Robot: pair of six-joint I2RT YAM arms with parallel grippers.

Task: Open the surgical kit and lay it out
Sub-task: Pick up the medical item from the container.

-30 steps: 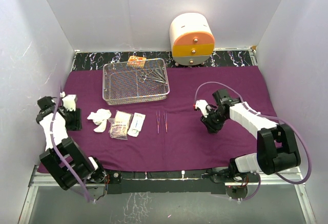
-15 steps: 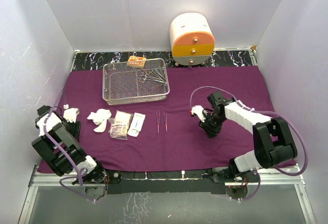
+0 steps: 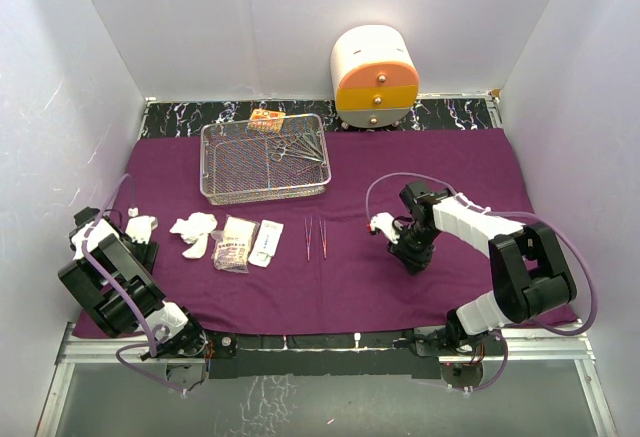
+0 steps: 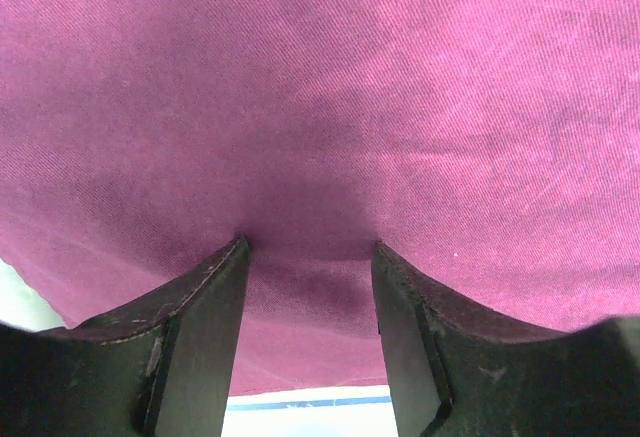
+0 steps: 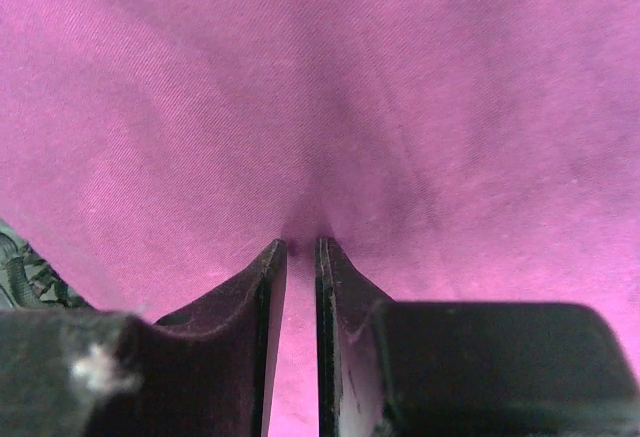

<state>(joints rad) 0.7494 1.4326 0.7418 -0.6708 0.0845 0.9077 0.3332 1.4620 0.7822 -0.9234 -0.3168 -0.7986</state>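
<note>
Right gripper (image 5: 300, 243): jaws standing almost together with a thin slit between, tips bearing on the large purple cloth (image 3: 450, 167); cannot tell whether a fold is being pinched. Left gripper (image 4: 310, 245): jaws apart, tips pressing the cloth near its left edge, nothing between. Cloth lying flat, long axis running left-right. Likely step: smoothing it. Gauze wads (image 3: 194, 229), 2 packets (image 3: 248, 242) and 2 tweezers (image 3: 315, 237) are lying in a row before the wire-mesh tray (image 3: 264, 197), tweezers pointing front-to-back. Forceps (image 3: 300, 145) are lying slantwise in the tray's right rear; next move probably calling for lifting clear and reaching there
</note>
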